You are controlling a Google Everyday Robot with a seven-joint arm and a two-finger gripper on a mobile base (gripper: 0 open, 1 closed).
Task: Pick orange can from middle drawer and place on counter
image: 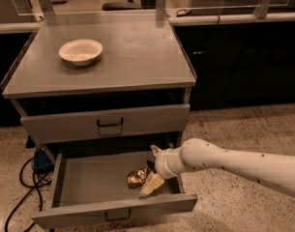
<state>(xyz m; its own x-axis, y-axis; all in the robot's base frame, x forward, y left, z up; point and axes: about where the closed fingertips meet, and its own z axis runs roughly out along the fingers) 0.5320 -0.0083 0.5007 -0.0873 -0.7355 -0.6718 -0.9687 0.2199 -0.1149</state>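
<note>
The middle drawer (79, 178) stands pulled out. The gripper (148, 172) reaches in from the right, its fingers spread and holding nothing. The orange can (136, 177) lies on the drawer floor right at their tips. For a sound grasp, the fingers should probably slide further left until the dented body sits squarely between them, then squeeze gently. The lift must clear the upper drawer (108, 124) before reaching the counter (132, 57), away from the white bowl (81, 51).

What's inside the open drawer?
The orange can lies on the drawer floor, the open gripper at its right end. A finger covers part of the can; the arm hides the back right corner.
</note>
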